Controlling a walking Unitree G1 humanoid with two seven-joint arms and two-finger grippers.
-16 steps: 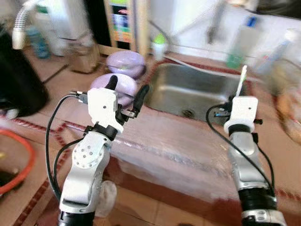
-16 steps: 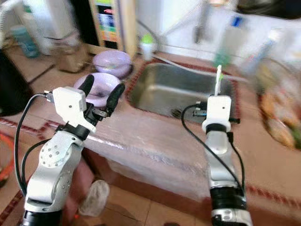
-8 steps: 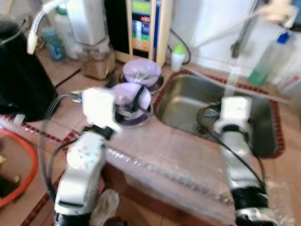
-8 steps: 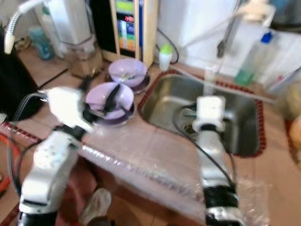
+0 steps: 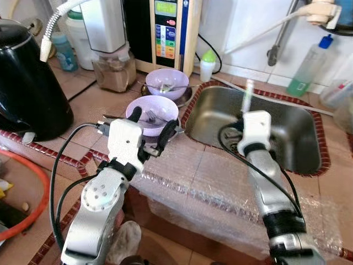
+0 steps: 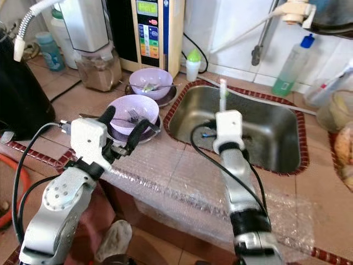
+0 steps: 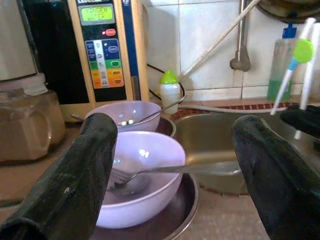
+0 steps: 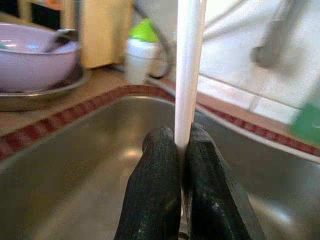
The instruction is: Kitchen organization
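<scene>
**White stick gripped over the sink, left gripper spread before the bowls**

A thin white stick (image 8: pixel 189 65) is clamped upright between the pressed-together fingers of the right gripper (image 8: pixel 182 145), which is held above the basin of the steel sink (image 5: pixel 287 130). In the head views the stick (image 5: pixel 248 96) is seen rising straight from the gripper; its top looks greenish, though glare makes that uncertain.

The left gripper (image 5: pixel 149 118) is held with its two fingers (image 7: pixel 75 185) spread wide and nothing between them, just in front of the near bowl (image 7: pixel 142 175). That lilac bowl sits on a metal plate (image 7: pixel 182 210) with a fork (image 7: pixel 160 172) lying in it. At 12 o'clock from it, a second lilac bowl (image 5: pixel 167 83) is seen, also on a plate and holding a utensil.

At 12 o'clock from the far bowl a water unit (image 5: pixel 168 30) with a coloured panel is placed against the wall; a small green-capped bottle (image 5: pixel 207 65) stands at its 3 o'clock. A black kettle (image 5: pixel 27 88) is set at 9 o'clock from the near bowl. Bubble wrap (image 5: pixel 220 193) is laid over the counter edge in front of the sink.
</scene>
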